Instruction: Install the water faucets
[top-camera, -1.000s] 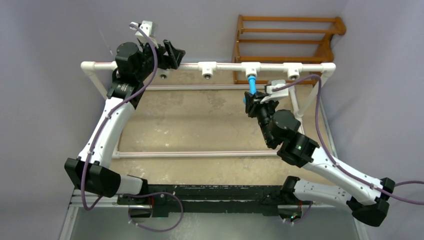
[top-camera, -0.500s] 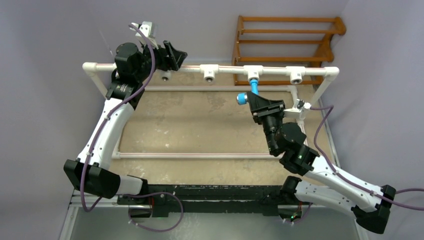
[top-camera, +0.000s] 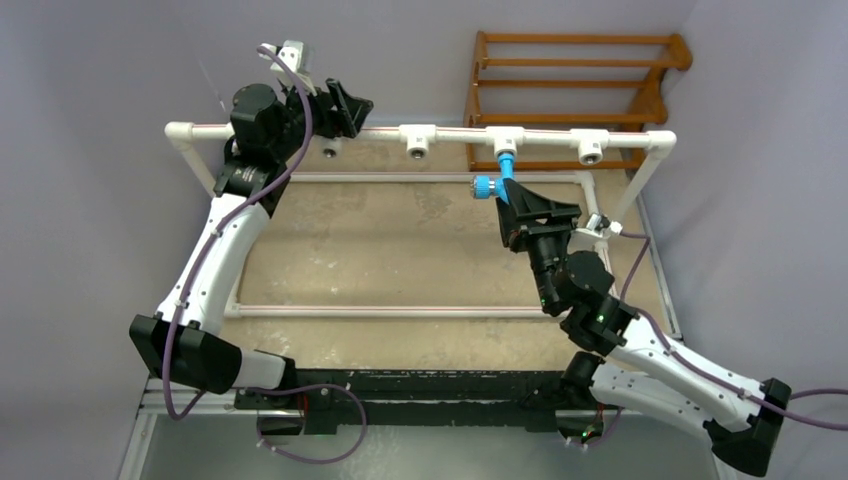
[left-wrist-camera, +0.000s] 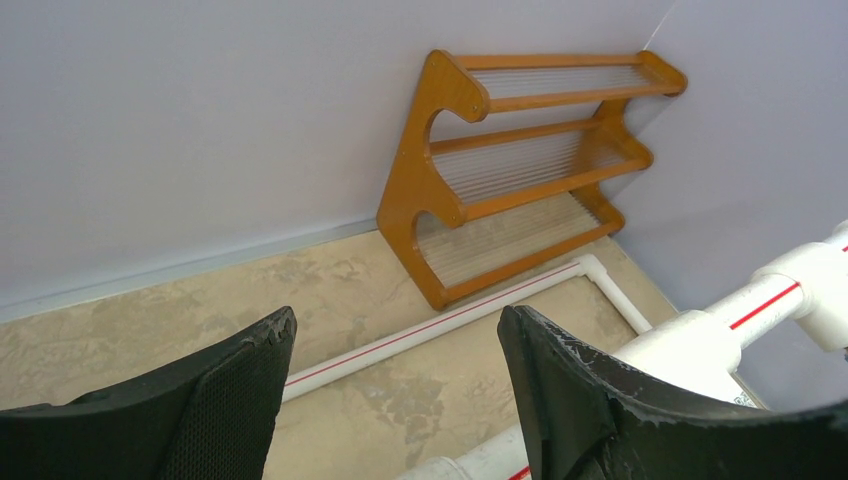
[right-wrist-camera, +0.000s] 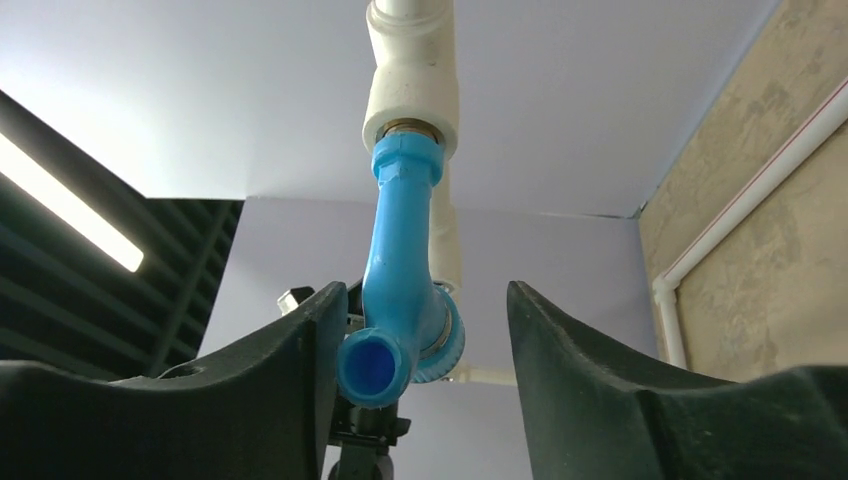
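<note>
The bright blue water faucet (top-camera: 498, 176) hangs from the third white tee fitting (top-camera: 505, 142) of the raised pipe, its threaded end in the tee and its knob to the left. In the right wrist view the faucet (right-wrist-camera: 400, 250) stands between my right gripper's (right-wrist-camera: 425, 295) fingers. The jaws are open; the spout lies close to the left finger and a wide gap shows on the right. In the top view my right gripper (top-camera: 508, 198) is just below the faucet. My left gripper (top-camera: 348, 108) is open at the raised pipe's left part; in the left wrist view (left-wrist-camera: 397, 318) nothing is between its fingers.
The white pipe frame (top-camera: 400, 312) lies on the beige floor, and its raised rail carries further tees (top-camera: 417, 140) (top-camera: 590, 147) (top-camera: 328, 150). A wooden rack (top-camera: 575, 90) stands against the back wall, also in the left wrist view (left-wrist-camera: 520, 170). Walls close in left and right.
My right wrist has rolled around the faucet, whose knob has swung to the left and up. The raised pipe shifted slightly. The left arm has not moved.
</note>
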